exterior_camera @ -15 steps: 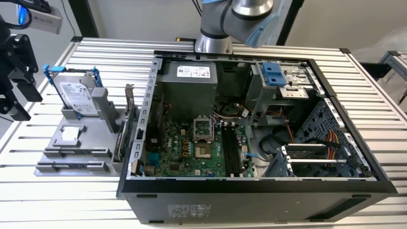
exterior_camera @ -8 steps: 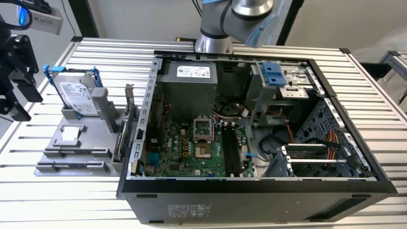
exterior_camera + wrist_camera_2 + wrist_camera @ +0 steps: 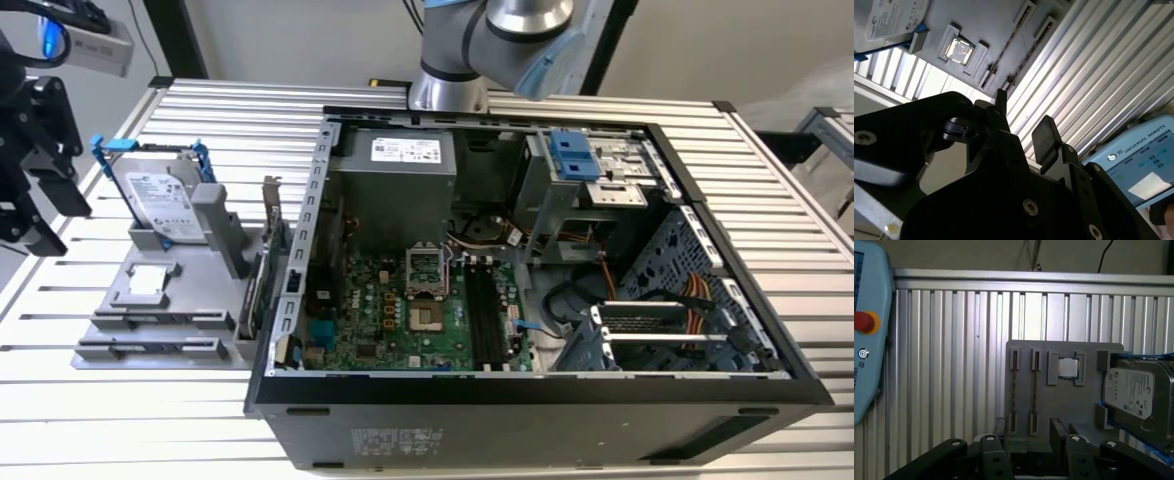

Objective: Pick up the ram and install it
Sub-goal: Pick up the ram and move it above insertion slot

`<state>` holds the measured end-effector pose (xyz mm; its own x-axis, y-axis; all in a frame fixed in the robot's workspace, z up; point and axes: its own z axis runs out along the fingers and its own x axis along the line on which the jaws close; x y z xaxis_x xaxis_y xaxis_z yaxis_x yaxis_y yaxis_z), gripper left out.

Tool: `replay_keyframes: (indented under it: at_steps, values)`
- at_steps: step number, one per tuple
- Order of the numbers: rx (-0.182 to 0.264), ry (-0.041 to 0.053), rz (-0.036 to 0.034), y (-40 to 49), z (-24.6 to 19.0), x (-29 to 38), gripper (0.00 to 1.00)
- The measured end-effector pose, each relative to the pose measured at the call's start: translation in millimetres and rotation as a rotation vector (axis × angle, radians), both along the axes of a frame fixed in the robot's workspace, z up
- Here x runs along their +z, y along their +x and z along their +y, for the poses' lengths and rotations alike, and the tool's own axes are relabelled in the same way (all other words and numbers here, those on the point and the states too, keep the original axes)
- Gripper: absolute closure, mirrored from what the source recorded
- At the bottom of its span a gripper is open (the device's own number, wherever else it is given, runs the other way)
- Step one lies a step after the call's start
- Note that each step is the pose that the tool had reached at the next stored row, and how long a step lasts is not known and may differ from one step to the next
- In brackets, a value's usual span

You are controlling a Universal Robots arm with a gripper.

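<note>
Two ram strips stand on edge, side by side, in slots of a grey holder (image 3: 1064,405); the first wrist view has one ram strip (image 3: 1014,390) beside the other (image 3: 1034,390). The second wrist view shows them edge-on (image 3: 1010,46). In the exterior view the ram (image 3: 252,300) stands at the holder's side nearest the camera. My gripper (image 3: 1029,429) hovers above the holder, open, with nothing between its black fingers (image 3: 1046,137). At the exterior view's far left, the gripper (image 3: 38,200) hangs apart from the ram.
The holder also carries a silver hard drive (image 3: 167,200) with blue rails and a square processor chip (image 3: 1068,367). An open computer case (image 3: 307,300) with a green motherboard (image 3: 394,305) lies at the exterior view's right. A light-blue teach pendant (image 3: 866,340) rests on the slatted metal table (image 3: 667,85).
</note>
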<state>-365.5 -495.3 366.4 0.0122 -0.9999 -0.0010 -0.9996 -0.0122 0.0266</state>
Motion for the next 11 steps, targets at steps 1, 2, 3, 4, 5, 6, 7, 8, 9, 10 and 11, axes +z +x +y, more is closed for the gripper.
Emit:
replay_keyframes:
  at_steps: [1,2,3,4,5,6,7,8,9,10,11]
  values:
    - [0.0,0.0,0.0,0.0,0.0,-0.4,0.0]
    - [0.0,0.0,0.0,0.0,0.0,-0.9,0.0]
    - [0.0,0.0,0.0,0.0,0.0,-1.3,0.0]
    - [0.0,-0.0001,0.0,0.0,0.0,-1.7,0.0]
    - [0.0,0.0,0.0,0.0,0.0,-2.1,0.0]
    - [0.0,0.0,0.0,0.0,0.0,-2.5,0.0]
    - [0.0,0.0,0.0,0.0,0.0,-2.9,0.0]
    - [0.0,0.0,-0.0001,0.0,0.0,-3.4,0.0]
    - [0.0,0.0,0.0,0.0,0.0,-3.8,0.0]
    - [0.0,0.0,0.0,0.0,0.0,-4.2,0.0]
    - [0.0,-0.0001,0.0,0.0,0.0,-4.6,0.0]
